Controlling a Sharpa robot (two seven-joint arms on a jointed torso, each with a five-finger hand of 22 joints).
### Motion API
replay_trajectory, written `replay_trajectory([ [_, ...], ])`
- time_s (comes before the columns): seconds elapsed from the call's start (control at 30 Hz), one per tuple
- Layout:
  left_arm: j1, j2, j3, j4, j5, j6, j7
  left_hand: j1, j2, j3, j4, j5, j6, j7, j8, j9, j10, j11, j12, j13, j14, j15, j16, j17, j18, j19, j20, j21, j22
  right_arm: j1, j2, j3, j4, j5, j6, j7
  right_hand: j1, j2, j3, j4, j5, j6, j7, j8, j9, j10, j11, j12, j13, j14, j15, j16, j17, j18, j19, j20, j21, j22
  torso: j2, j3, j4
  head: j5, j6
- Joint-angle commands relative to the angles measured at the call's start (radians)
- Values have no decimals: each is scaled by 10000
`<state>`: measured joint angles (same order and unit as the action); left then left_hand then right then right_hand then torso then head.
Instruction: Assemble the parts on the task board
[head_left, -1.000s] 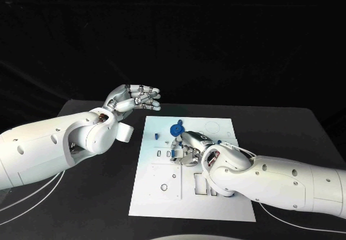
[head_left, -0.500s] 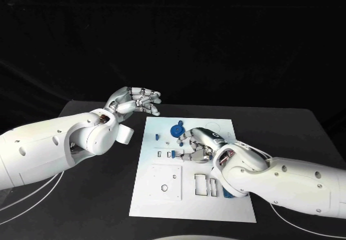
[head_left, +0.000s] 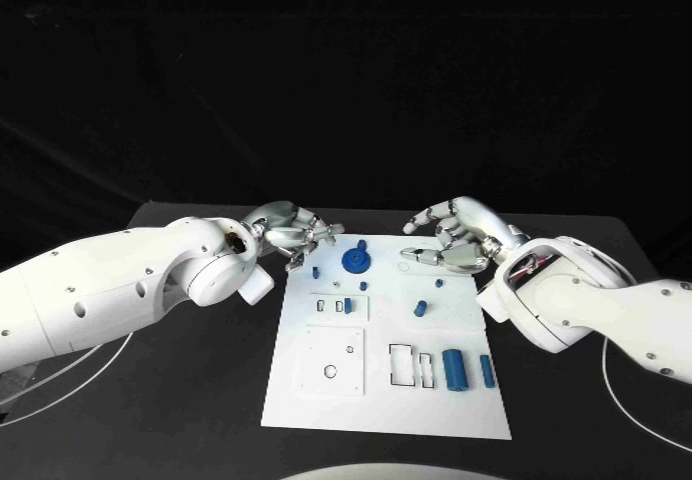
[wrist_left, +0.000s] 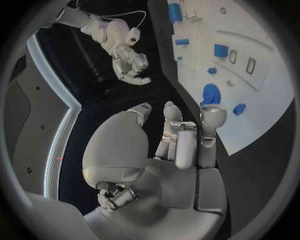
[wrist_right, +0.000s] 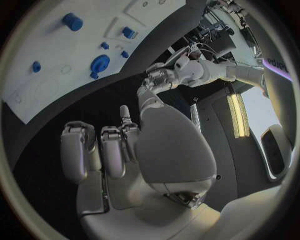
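we are hovering between steps: our left robot hand (head_left: 294, 233) and right robot hand (head_left: 453, 235) are curling empty near the far edge of the white board (head_left: 325, 400). loose blue cylinder (head_left: 456, 369) is lying near its near-right corner; next we should be reaching for the big round blue piece.

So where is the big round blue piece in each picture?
Head view: the round blue piece sits near the task board's far edge, between both hands.
Left wrist view: beyond the fingers.
Right wrist view: on the board.
Shared landmark: the white task board.
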<state>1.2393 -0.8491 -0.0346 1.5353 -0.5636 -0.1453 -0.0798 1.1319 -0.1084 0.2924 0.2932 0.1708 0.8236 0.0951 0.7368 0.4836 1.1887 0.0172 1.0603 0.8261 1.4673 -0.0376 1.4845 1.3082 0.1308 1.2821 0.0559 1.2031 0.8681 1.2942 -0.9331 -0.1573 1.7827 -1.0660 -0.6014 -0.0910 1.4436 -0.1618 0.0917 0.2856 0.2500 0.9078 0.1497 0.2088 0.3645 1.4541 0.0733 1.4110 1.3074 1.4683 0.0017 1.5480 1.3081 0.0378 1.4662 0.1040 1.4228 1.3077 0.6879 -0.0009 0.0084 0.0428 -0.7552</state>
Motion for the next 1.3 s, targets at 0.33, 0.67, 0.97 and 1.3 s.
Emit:
replay_trajectory([
  [0.33,145,1213,11,-715,-3562,3345,-4237,-631,219,-482,16,-11,10,-261,724,656,627,-189,1155,1285,700,-230,346,1580,-202,218,-111,808,1097,199,-336,-6,-304,1010,191,199,-70,-25,36,38,-20,84,10,68,16,-49,-61,-52,1110,839,-55,-35,1813,38,183,-14,-29,1523,-150,108,-8,7,-120],
  [0.67,370,1982,-159,-1282,-3824,3816,-4914,-729,205,-591,8,-17,-114,-247,747,742,500,-178,1083,1164,667,-223,302,1495,-203,179,-109,841,1126,219,-307,-6,-463,1026,258,48,-115,-35,24,46,-23,78,7,76,18,-57,-66,-65,1098,838,-61,-37,1809,39,182,-20,-35,1520,-140,108,-12,69,-178],
  [0.97,411,2332,-203,-1554,-4031,4117,-5101,-757,214,-613,14,-21,-138,-241,751,759,472,-173,1067,1137,660,-220,294,1479,-201,165,-107,843,1121,222,-276,-6,-520,1026,293,-11,-141,-36,18,50,-24,70,6,78,18,-58,-68,-68,1095,837,-64,-40,1802,40,180,-24,-40,1517,-133,83,-15,69,-219],
  [1.3,411,2634,-275,-1848,-4123,4302,-5101,-793,233,-640,14,-27,-176,-232,751,782,432,-164,1046,1103,649,-212,280,1453,-201,150,-102,849,1125,222,-250,-7,-572,1025,309,-21,-166,-34,14,53,-24,63,4,80,19,-65,-68,-78,1086,835,-66,-42,1796,41,178,-26,-46,1514,-117,75,-24,71,-242],
])
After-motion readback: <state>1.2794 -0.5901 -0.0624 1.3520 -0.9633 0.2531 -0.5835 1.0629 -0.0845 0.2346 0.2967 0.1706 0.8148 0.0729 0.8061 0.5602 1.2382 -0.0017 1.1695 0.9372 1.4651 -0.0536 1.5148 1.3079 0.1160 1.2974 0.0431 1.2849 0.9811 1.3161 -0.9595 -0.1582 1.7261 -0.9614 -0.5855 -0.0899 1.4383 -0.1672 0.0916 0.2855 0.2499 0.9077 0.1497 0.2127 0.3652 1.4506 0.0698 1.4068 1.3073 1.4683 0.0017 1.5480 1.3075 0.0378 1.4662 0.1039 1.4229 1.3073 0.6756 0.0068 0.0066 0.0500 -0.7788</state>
